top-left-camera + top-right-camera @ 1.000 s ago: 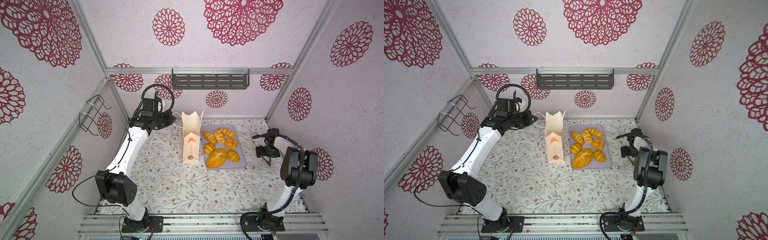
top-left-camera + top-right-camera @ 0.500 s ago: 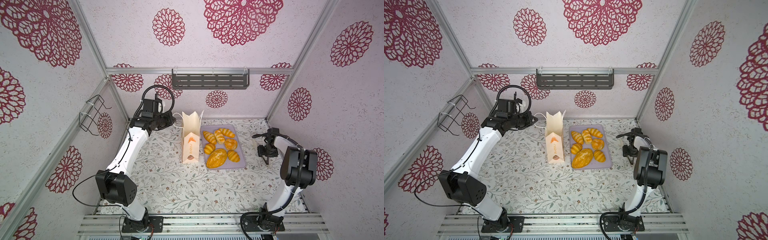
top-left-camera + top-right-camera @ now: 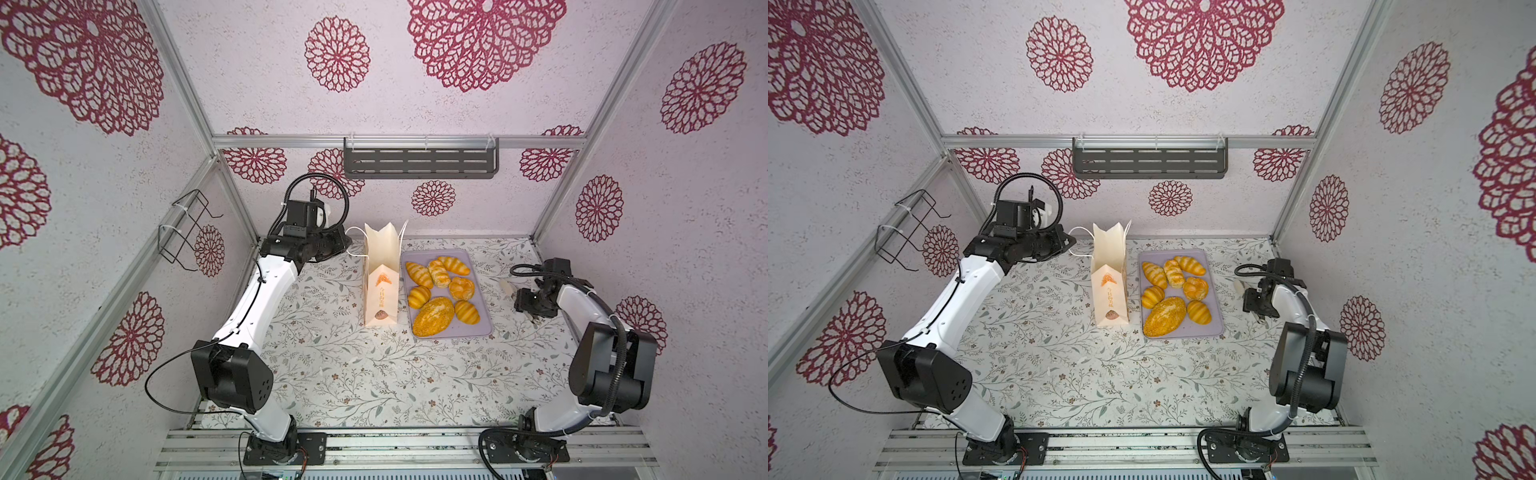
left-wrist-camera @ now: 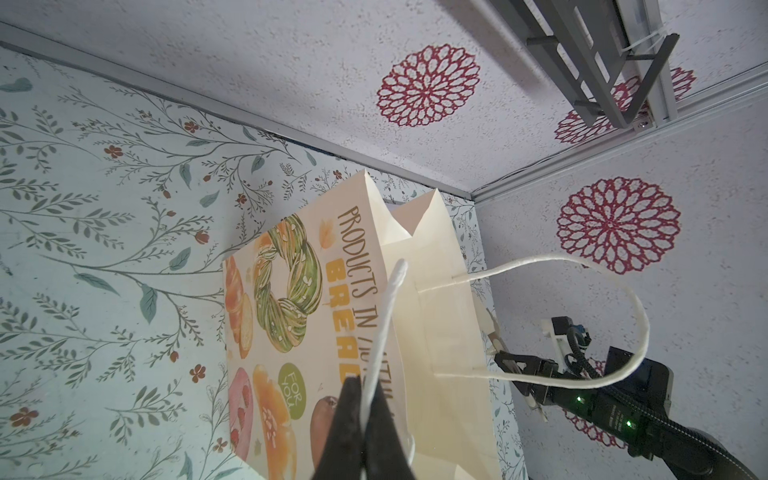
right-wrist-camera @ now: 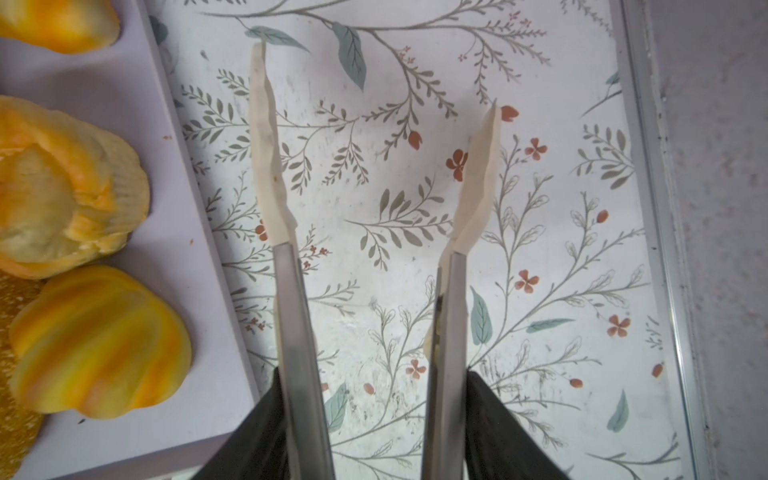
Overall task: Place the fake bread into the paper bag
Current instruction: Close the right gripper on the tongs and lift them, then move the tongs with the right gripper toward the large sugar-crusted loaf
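While both top views look down on the counter (image 3: 332, 365), the bag (image 3: 380, 286) stands upright just past the tip of the left hand (image 3: 348, 246). Its long axis is vertical, its mouth opens upward, and a narrow creased side faces the front. The hand's grip is too small to read from up here. Seven pieces of bread (image 3: 461, 288) lie on the tray (image 3: 469, 331), which sits between the bag and the right hand (image 3: 521, 302). The loaf (image 3: 433, 316) lies slantwise, with one end toward the front by the bag and the other toward the right hand. That hand hangs near the tray's outer edge, clear of it and well apart from the bag (image 3: 1111, 291).

From the left wrist, the left hand (image 4: 365, 384) is pressed together on a white cord handle (image 4: 389, 307) that runs from the bag's rim straight into the pinch. The bag's (image 4: 291, 291) wide printed face is turned toward this hand, and its lettering runs across its width. The other handle (image 4: 647, 332) loops free on the side away from the hand.

From the right wrist, the right hand (image 5: 376, 87) has its two long fingers (image 5: 291, 311) apart, with nothing between them but bare counter (image 5: 374, 187). Whether the cream tips touch the counter cannot be told. The tray (image 5: 187, 257) lies just beside one finger without touching it. Its nearest bread (image 5: 99, 345), a striped roll, lies apart from that finger.
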